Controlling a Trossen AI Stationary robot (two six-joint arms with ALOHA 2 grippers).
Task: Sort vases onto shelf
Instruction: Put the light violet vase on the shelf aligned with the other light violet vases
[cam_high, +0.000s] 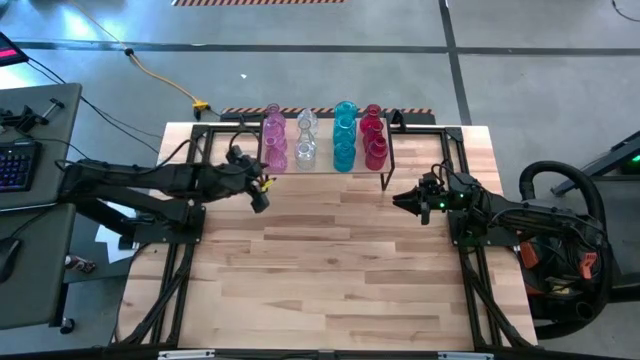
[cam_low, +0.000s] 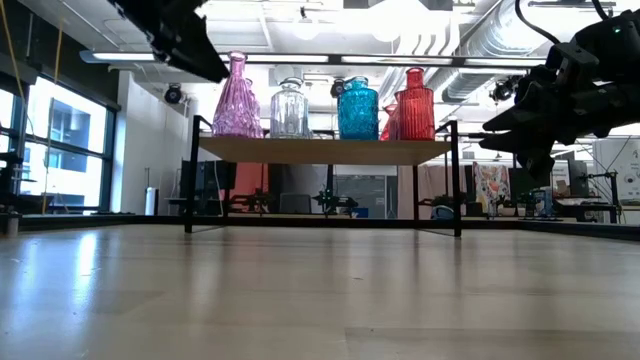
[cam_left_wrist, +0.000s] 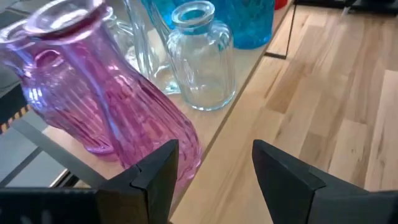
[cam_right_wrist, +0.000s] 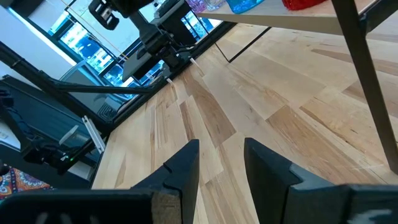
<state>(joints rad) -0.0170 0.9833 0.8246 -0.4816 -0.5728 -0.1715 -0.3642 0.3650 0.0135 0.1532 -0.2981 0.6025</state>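
Note:
The shelf (cam_high: 322, 170) stands at the table's far middle on thin black legs. On it stand vases in four rows: pink (cam_high: 274, 140), clear (cam_high: 306, 140), teal-blue (cam_high: 345, 135) and red (cam_high: 374, 138). My left gripper (cam_high: 260, 200) hovers open and empty just off the shelf's near left corner. In its wrist view, the nearest pink vase (cam_left_wrist: 106, 118) and a clear vase (cam_left_wrist: 199, 62) stand upright on the board, close ahead of the fingers. My right gripper (cam_high: 398, 200) hangs open and empty by the shelf's near right leg, above the table.
The shelf's black legs (cam_right_wrist: 367, 81) stand close to both grippers. Bare wooden tabletop (cam_high: 330, 280) stretches from the shelf to the near edge. A desk with a keyboard (cam_high: 15, 165) stands beyond the table's left edge, and cables lie on the floor behind it.

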